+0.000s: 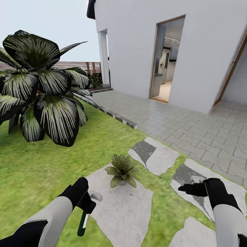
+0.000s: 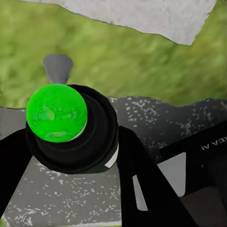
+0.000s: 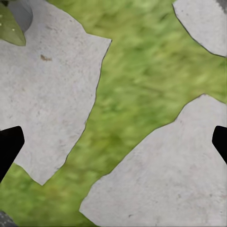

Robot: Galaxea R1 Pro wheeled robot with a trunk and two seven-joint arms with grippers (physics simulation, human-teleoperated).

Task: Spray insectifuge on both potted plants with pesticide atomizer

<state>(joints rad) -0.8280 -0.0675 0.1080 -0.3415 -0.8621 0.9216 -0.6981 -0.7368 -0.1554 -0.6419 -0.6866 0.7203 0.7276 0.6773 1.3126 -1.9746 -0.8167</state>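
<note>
**Atomizer in the left gripper, one plant just ahead**

Pesticide atomizer is in the left gripper, low in the lower left of the head view: a dark green bottle hanging below the black fingers, with a grey nozzle piece poking out toward the middle of the frame. In the left wrist view the bright green dome of the atomizer sits in a black collar between the two fingers, which close on it from either side. The bottle seems carried this way so the nozzle faces forward over the stone slab toward the plant.

One potted plant, a low rosette of speckled green leaves, stands at the far edge of that slab, slightly below centre of the head view and near the nozzle but not touching it. A leaf of it shows at the upper left corner of the right wrist view.

The right gripper hovers at the lower right over another paving slab, holding nothing; the right wrist view shows its fingertips at opposite edges, set wide apart. It looks parked clear of the spray line.

A tall palm fills the upper left, on the lawn. Judging by this, pickup is done and spraying the near plant comes next.
</note>
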